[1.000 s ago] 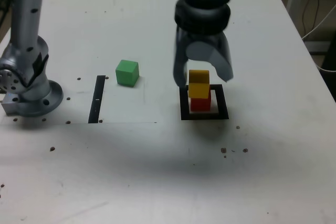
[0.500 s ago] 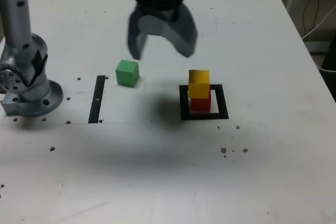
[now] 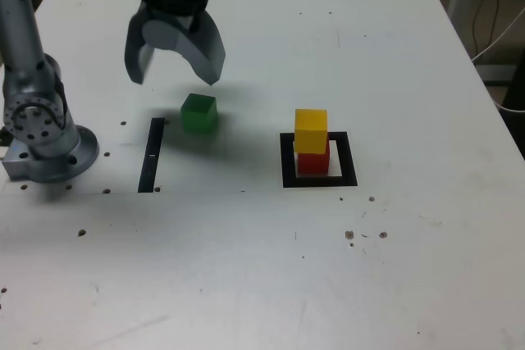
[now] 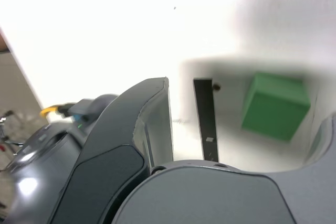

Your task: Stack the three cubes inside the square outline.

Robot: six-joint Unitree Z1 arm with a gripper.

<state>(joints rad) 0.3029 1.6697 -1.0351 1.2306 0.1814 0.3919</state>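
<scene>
One green cube (image 3: 198, 114) below the open, empty hand (image 3: 174, 79)

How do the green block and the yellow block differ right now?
The green block sits directly on the table, while the yellow block rests on top of a red one. The green block lies outside the black square outline; the yellow one is stacked above it. Both are plain, solid-coloured cubes, and neither is held.
</scene>
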